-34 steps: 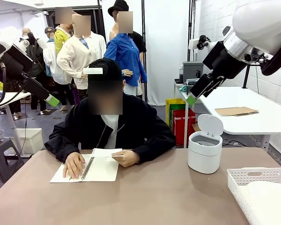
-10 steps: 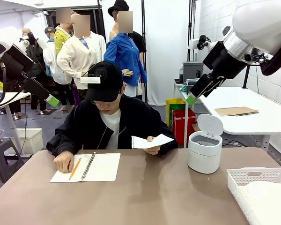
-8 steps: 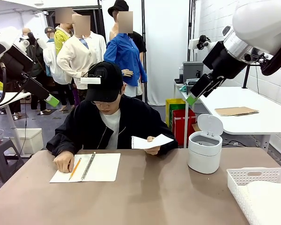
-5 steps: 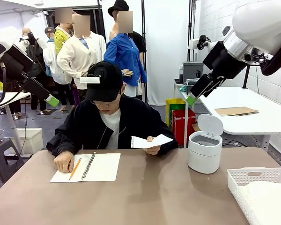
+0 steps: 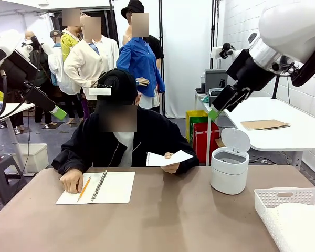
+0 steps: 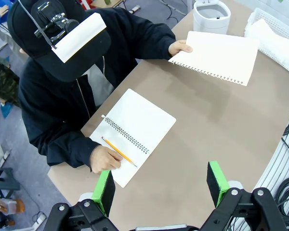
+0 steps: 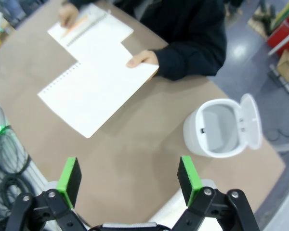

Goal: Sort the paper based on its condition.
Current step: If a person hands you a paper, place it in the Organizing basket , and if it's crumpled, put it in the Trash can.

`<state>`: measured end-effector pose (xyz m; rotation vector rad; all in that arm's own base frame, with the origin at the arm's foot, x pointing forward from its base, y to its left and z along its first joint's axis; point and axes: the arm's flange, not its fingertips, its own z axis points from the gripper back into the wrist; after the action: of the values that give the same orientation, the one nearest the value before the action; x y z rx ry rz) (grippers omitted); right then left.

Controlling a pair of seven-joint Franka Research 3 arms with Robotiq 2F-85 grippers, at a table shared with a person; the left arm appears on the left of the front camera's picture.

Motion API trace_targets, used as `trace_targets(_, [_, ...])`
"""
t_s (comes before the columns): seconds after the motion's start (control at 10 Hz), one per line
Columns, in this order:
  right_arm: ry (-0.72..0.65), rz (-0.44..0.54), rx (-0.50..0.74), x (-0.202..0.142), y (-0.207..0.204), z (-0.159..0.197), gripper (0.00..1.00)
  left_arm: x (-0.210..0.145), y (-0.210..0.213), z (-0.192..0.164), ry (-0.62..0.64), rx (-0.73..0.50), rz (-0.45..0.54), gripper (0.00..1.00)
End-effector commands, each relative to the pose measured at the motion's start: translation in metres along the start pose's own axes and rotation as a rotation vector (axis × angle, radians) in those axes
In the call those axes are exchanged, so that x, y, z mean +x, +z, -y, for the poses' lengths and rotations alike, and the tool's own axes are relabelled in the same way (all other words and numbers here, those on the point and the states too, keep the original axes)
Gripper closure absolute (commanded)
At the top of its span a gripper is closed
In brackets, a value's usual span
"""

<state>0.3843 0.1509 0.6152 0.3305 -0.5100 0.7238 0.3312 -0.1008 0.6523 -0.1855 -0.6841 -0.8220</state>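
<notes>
The paper (image 5: 165, 158), a loose white sheet with a perforated hole edge, is held by one corner in the person's hand (image 5: 171, 167) above the far edge of the table (image 5: 163, 226), roughly at its middle. From the left wrist view the sheet (image 6: 216, 57) is seen flat and uncreased, clear of the tabletop.

An open spiral notebook (image 5: 102, 187) is laid near the far left corner of the table, with a yellow pencil (image 5: 84, 188) resting across its left page and the person's other hand (image 5: 72, 181) placed on that page's outer edge.

A white bin (image 5: 229, 169) with its lid raised is stood near the far edge, toward the right. A white perforated basket (image 5: 289, 192) is set at the near right corner, with white sheets (image 5: 299, 218) lying inside it.

The left gripper (image 6: 160, 183) is raised high over the left side of the table, its jaws spread wide with nothing between them. The right gripper (image 7: 128, 179) is raised above the right side, its jaws likewise spread and nothing gripped.
</notes>
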Motion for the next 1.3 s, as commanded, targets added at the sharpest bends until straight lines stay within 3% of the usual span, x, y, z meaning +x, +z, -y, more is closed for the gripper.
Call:
trace_targets(0.0, [-0.260,-0.076,0.123,0.021,-0.025,0.027,0.00,0.001,0.000,0.002,0.012,0.009,-0.004,0.00])
trace_targets(0.3, [-0.611,-0.192,0.269,0.024,-0.072,0.058,0.00,0.001,0.000,0.002,0.012,0.009,-0.004,0.00])
trace_targets(0.6, [-0.998,-0.142,0.406,0.022,-0.109,0.084,0.00,0.001,0.000,0.002,0.012,0.009,-0.004,0.00])
trace_targets(0.8, [-1.076,-0.137,0.407,0.022,-0.134,0.089,0.00,0.001,0.000,0.002,0.012,0.009,-0.004,0.00])
trace_targets(1.2, [-1.130,-0.238,0.490,0.007,-0.178,0.085,0.00,0.001,0.000,0.002,0.012,0.009,-0.004,0.00])
